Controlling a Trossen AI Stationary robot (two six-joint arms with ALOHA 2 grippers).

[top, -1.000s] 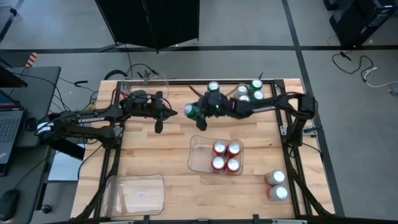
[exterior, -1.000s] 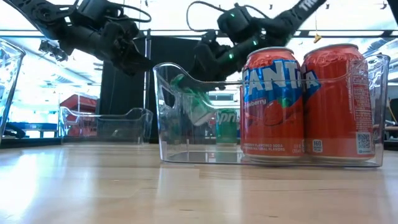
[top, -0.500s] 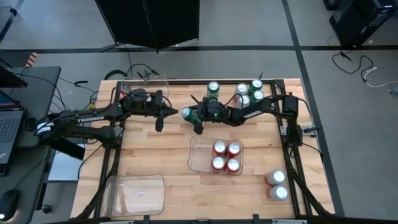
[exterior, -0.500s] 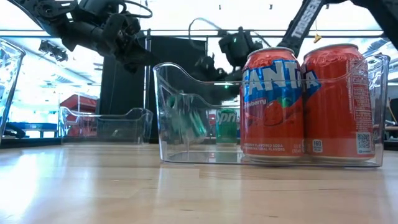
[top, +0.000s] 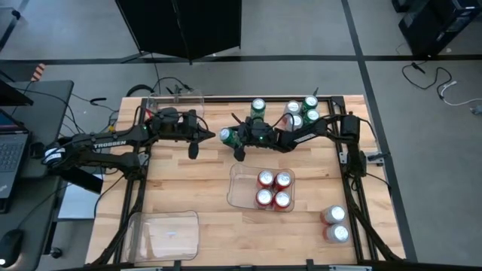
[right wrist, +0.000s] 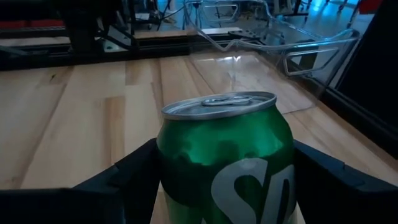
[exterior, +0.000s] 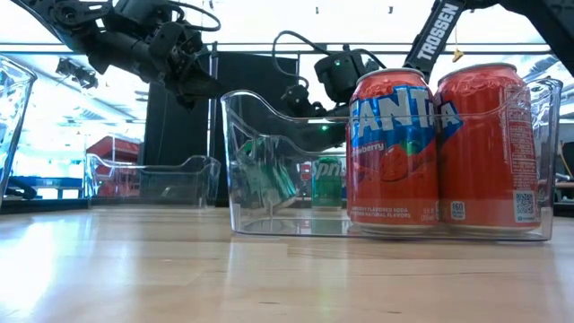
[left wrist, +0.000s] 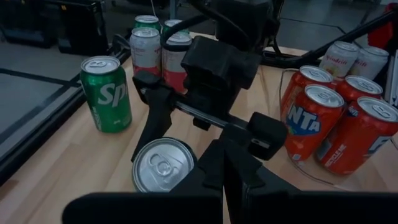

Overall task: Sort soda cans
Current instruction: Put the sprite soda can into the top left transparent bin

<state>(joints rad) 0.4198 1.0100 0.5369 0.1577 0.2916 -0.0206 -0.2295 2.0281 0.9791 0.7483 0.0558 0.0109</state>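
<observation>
Since a second ago the right gripper (top: 235, 138) has lowered its green can (top: 227, 135); its jaws pinch that can tilted, above the worktop (top: 188, 188) near the back middle. Facing it hovers the left gripper (top: 197, 139), jaws pressed together. Four red cans (top: 273, 188) stand in the middle tray (top: 239, 187).

Green can (right wrist: 227, 155) cut off by right wrist picture's bottom edge. Left gripper (top: 193, 148) fingertips too small to tell from above. Tray (exterior: 18, 108) at bench's corner cropped in low view.
</observation>
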